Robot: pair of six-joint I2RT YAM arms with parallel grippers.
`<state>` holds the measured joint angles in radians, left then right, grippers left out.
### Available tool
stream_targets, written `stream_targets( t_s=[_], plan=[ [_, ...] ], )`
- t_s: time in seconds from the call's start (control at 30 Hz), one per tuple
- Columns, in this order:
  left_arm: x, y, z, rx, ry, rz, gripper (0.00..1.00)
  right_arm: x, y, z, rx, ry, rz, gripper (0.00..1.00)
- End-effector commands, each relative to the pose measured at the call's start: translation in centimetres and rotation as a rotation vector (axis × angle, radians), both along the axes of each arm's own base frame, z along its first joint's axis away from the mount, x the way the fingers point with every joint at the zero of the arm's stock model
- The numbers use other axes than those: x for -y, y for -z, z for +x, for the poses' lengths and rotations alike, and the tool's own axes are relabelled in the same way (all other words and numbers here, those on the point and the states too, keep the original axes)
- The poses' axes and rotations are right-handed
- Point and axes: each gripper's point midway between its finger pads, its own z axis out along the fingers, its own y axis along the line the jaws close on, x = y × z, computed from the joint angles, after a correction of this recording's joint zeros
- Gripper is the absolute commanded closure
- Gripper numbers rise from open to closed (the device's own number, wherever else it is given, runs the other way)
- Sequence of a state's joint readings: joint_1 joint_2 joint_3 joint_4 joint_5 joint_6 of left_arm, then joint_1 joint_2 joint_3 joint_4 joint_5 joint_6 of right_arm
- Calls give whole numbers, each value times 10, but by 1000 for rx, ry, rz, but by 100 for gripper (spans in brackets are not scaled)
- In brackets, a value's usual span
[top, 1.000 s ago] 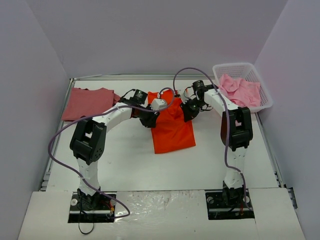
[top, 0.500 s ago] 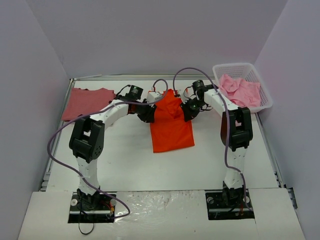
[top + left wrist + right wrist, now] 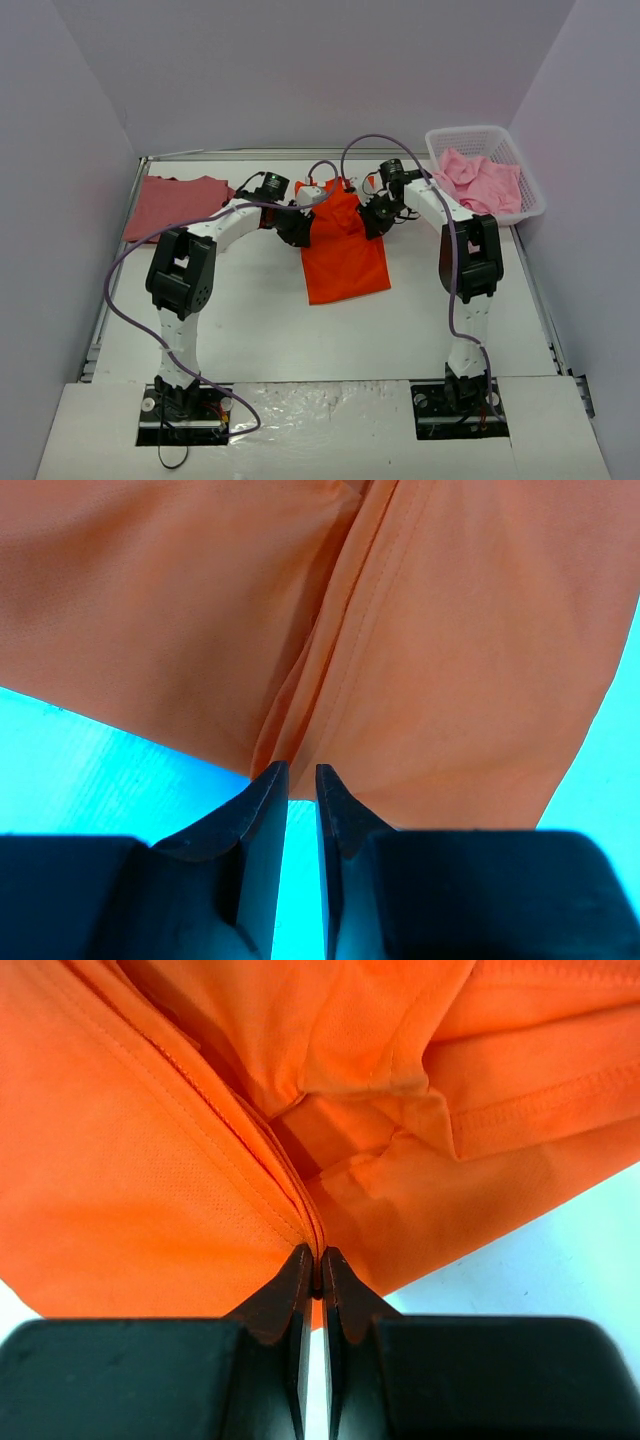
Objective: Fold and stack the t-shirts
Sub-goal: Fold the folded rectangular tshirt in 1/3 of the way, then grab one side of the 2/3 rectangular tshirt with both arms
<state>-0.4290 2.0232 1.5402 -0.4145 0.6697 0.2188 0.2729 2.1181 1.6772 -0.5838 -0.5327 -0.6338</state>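
Note:
The bright orange-red t-shirt (image 3: 345,255) lies folded into a long strip at mid-table, with a gripper at each side about halfway along. My left gripper (image 3: 308,218) is at its left side, not pinching it; in the left wrist view the jaws (image 3: 301,770) stand a sliver apart, with a fold of orange cloth (image 3: 330,660) running down to their tips. My right gripper (image 3: 370,220) holds the right side, its jaws (image 3: 319,1255) shut on a bunched seam of the cloth (image 3: 180,1190). A dusty rose-red t-shirt (image 3: 175,205) lies flat at the far left. Light pink t-shirts (image 3: 485,182) fill the basket.
The white lattice basket (image 3: 470,133) stands at the far right corner against the wall. Purple cables loop from both arms over the table. Walls close in the table on the left, back and right.
The left gripper has moved towards the back of the table and the right one slightly too. The rose-red shirt and basket have not moved.

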Motion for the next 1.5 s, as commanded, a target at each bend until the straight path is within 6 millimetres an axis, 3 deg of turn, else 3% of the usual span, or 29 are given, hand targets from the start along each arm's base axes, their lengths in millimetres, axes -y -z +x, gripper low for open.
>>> stream_targets(
  t_s=[0.0, 0.17, 0.37, 0.6, 0.7, 0.73, 0.83, 0.9, 0.97, 1.0, 1.07, 1.1, 1.13, 1.17, 1.2, 1.23, 1.27, 1.33, 1.37, 1.43, 1.47],
  plan=[
    [3, -25, 6, 50, -3, -28, 83, -5, -10, 9, 57, 17, -24, 100],
    [1, -26, 5, 60, -1, -22, 83, -7, 8, 12, 76, 29, -58, 100],
    [-5, -29, 2, 82, 6, -5, 83, 1, 21, 33, 113, 85, -109, 100],
    [-10, -26, 1, 99, 1, 21, 83, 7, 34, 35, 102, 107, -136, 100],
    [-15, -24, 4, 114, -15, 45, 83, 8, 34, 35, 112, 110, -136, 90],
    [-18, -26, 7, 132, -24, 56, 82, 9, 30, 37, 122, 114, -135, 77],
    [-30, -36, 14, 211, -68, 106, 77, 7, 11, 42, 160, 128, -115, 66],
    [-40, -53, 20, 289, -96, 149, 64, 5, -18, 46, 217, 132, -91, 60],
    [-51, -68, 24, 344, -128, 189, 42, 5, -41, 52, 269, 139, -78, 56],
    [-55, -86, 24, 386, -138, 190, 39, 5, -64, 54, 313, 152, -63, 47],
    [-62, -102, 19, 412, -148, 196, 28, 6, -88, 55, 351, 163, -43, 39],
    [-66, -121, 15, 451, -163, 185, 22, 8, -111, 52, 392, 172, -25, 30],
    [-69, -128, 12, 467, -167, 178, 19, 10, -117, 48, 396, 177, -20, 22],
    [-70, -135, 8, 482, -168, 165, 16, 10, -124, 42, 403, 182, -9, 5],
    [-74, -144, -2, 502, -165, 147, 11, 11, -143, 33, 430, 177, 16, 0],
    [-77, -149, -5, 515, -167, 138, 8, 13, -136, 20, 394, 167, 12, 0],
    [-81, -157, -13, 536, -164, 130, 5, 12, -146, 8, 399, 142, 32, 0],
    [-87, -151, -23, 533, -143, 159, 4, 14, -142, -11, 361, 128, 35, 0],
    [-91, -148, -29, 523, -139, 177, 6, 18, -125, -28, 304, 118, 17, 0],
    [-102, -145, -39, 517, -156, 214, 6, 21, -122, -47, 291, 111, 0, 0],
    [-104, -146, -45, 505, -171, 207, 6, 23, -110, -66, 244, 101, -10, 0]
  ],
)
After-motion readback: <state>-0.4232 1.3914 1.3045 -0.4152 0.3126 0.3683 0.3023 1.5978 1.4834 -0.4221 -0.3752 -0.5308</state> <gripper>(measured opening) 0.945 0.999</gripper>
